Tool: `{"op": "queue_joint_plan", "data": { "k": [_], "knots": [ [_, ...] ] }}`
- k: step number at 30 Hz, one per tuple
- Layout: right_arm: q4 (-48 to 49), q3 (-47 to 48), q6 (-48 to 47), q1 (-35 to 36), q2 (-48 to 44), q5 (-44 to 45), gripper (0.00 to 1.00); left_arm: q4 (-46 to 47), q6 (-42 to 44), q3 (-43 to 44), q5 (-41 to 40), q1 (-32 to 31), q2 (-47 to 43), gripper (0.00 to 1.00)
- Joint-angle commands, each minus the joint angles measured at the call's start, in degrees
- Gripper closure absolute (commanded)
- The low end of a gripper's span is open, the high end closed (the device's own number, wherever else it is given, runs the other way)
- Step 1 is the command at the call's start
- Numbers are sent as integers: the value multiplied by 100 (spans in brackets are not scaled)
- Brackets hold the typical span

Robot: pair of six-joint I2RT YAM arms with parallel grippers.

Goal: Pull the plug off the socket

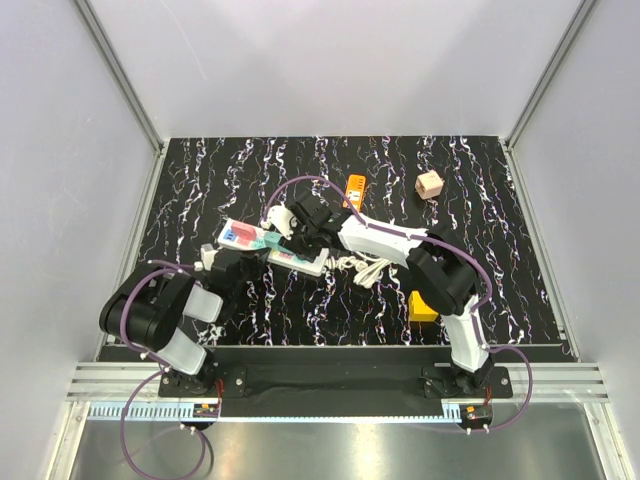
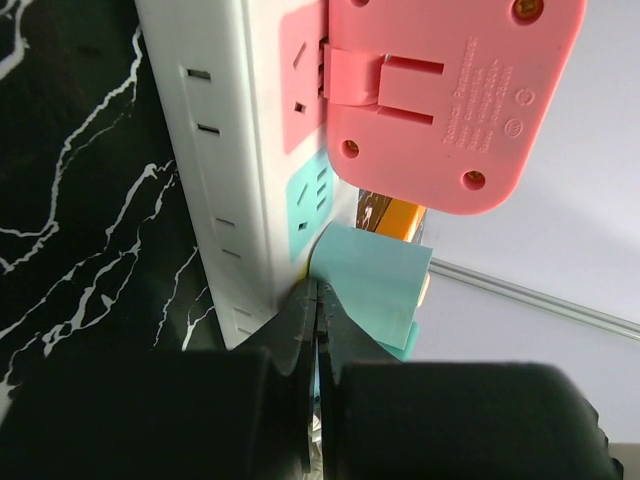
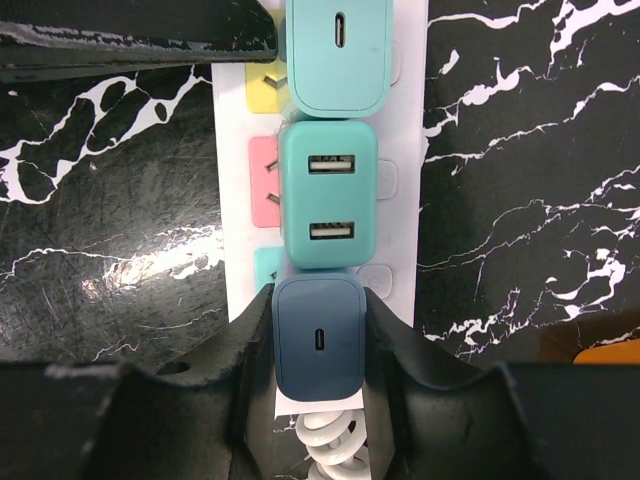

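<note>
The long white socket strip (image 1: pixel 262 246) lies left of centre, its coiled white cord (image 1: pixel 360 266) trailing right. In the right wrist view the strip (image 3: pixel 402 215) carries a dark blue plug (image 3: pixel 320 345), a teal two-port USB plug (image 3: pixel 329 195) and another teal plug (image 3: pixel 338 50). My right gripper (image 3: pixel 318 305) is shut on the dark blue plug, one finger on each side; it is hidden from above. My left gripper (image 2: pixel 316 292) is shut, its tips pressed against the strip's side (image 2: pixel 225 150) beside a teal plug (image 2: pixel 365 275). A pink plug (image 2: pixel 450 90) sits further along.
A short orange power strip (image 1: pixel 355 186) lies at the back centre, a wooden cube (image 1: pixel 429 184) to its right. A yellow block (image 1: pixel 422 306) sits beside the right arm's base. The coiled cord (image 3: pixel 330 440) lies just right of my right gripper's fingers. Grey walls enclose the mat.
</note>
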Motion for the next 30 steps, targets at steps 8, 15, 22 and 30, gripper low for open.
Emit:
{"op": "queue_joint_plan", "data": {
  "k": [8, 15, 22, 30],
  "knots": [
    [244, 242, 286, 166, -956, -185, 100, -2011, 370, -63, -360, -66, 222, 100],
    [77, 522, 436, 166, -938, -150, 100, -2196, 397, 25, -404, -92, 213, 100],
    [-274, 795, 418, 192, -991, -89, 100, -2144, 379, 8, -396, -92, 213, 100],
    [-679, 172, 672, 175, -1851, 648, 100, -1564, 660, -54, -246, -144, 275, 100]
  ]
}}
